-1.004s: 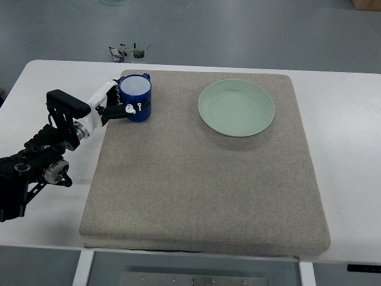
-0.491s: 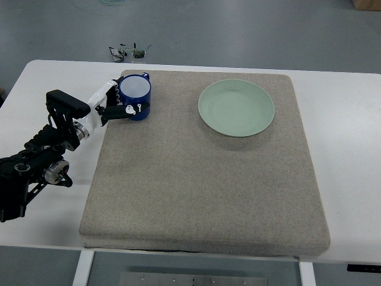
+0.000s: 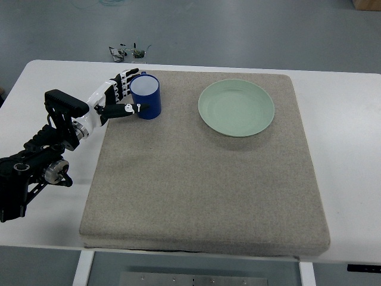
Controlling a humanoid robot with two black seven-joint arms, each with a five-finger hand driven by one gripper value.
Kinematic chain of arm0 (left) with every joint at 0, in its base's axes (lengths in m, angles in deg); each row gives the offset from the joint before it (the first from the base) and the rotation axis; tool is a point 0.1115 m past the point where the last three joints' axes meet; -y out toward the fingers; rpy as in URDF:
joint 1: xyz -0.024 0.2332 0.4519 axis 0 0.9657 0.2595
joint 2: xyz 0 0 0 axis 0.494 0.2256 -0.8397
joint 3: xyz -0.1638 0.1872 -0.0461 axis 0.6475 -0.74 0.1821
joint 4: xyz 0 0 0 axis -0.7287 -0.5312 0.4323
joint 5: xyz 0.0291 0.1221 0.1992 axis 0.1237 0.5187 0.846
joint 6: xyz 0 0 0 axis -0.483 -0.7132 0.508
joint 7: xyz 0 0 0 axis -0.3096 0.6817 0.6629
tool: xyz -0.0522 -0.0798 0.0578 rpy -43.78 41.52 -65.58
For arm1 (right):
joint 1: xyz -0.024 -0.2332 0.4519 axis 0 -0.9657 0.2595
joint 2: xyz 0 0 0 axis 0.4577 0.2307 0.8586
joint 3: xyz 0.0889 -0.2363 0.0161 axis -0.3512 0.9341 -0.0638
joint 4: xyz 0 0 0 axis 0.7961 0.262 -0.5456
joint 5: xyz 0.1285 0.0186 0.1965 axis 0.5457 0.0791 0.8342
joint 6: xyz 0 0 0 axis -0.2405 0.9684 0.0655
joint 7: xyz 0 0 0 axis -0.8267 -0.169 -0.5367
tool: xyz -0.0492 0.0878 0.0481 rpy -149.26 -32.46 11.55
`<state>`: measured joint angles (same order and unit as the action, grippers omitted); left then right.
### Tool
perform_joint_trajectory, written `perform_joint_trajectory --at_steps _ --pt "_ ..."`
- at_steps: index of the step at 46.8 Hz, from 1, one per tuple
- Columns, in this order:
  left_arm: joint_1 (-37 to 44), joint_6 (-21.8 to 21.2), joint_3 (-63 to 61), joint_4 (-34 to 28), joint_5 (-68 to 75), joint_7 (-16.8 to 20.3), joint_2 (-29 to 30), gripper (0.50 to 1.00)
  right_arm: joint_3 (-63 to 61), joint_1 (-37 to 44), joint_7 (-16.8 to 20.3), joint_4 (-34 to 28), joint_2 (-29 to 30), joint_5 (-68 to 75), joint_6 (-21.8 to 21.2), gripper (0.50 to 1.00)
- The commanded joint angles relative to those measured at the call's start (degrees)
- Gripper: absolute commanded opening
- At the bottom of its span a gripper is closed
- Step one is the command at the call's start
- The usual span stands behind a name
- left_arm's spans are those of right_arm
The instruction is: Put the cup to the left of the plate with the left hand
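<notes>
A blue cup point(image 3: 147, 97) with a white inside stands upright near the far left corner of the grey mat point(image 3: 202, 179). My left hand point(image 3: 133, 92) reaches in from the left and is open at the cup, fingers point(image 3: 124, 82) behind its left side and thumb point(image 3: 132, 108) against its front. The pale green plate point(image 3: 236, 108) lies on the mat to the right of the cup, with a gap of bare mat between them. The right hand does not show.
The mat covers most of a white table point(image 3: 345, 119). My black left forearm point(image 3: 36, 161) lies over the table's left part. A small dark cluttered object point(image 3: 128, 52) sits just beyond the table's far edge.
The cup has shifted a little to the right, toward the plate, with the left hand's fingers stretched further out beside it. The forearm has barely moved.
</notes>
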<state>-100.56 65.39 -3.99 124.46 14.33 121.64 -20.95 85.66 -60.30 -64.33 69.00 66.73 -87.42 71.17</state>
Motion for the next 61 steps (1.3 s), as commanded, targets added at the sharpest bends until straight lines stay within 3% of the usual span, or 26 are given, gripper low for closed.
perform_joint_trajectory --at_steps 1,26,40,48,61 --pt "-0.09 0.00 0.08 0.09 -0.03 0.08 0.09 0.962 -0.01 0.00 0.00 0.00 0.00 0.08 0.00 0.934" --pt "-0.09 1.15 5.79 0.70 -0.29 -0.01 2.20 0.992 -0.01 0.00 0.00 0.00 0.00 0.00 0.00 0.934" --pt "-0.26 2.20 12.73 4.04 -0.38 0.08 2.99 0.994 -0.01 0.00 0.00 0.00 0.00 0.08 0.00 0.934" --pt "-2.28 4.48 15.55 4.31 -0.38 -0.01 2.29 0.994 -0.01 0.00 0.00 0.00 0.00 0.00 0.00 0.934" --pt "-7.91 3.69 15.37 3.61 -7.66 -1.50 0.97 0.992 0.08 0.00 0.00 0.00 0.00 0.00 0.00 0.934"
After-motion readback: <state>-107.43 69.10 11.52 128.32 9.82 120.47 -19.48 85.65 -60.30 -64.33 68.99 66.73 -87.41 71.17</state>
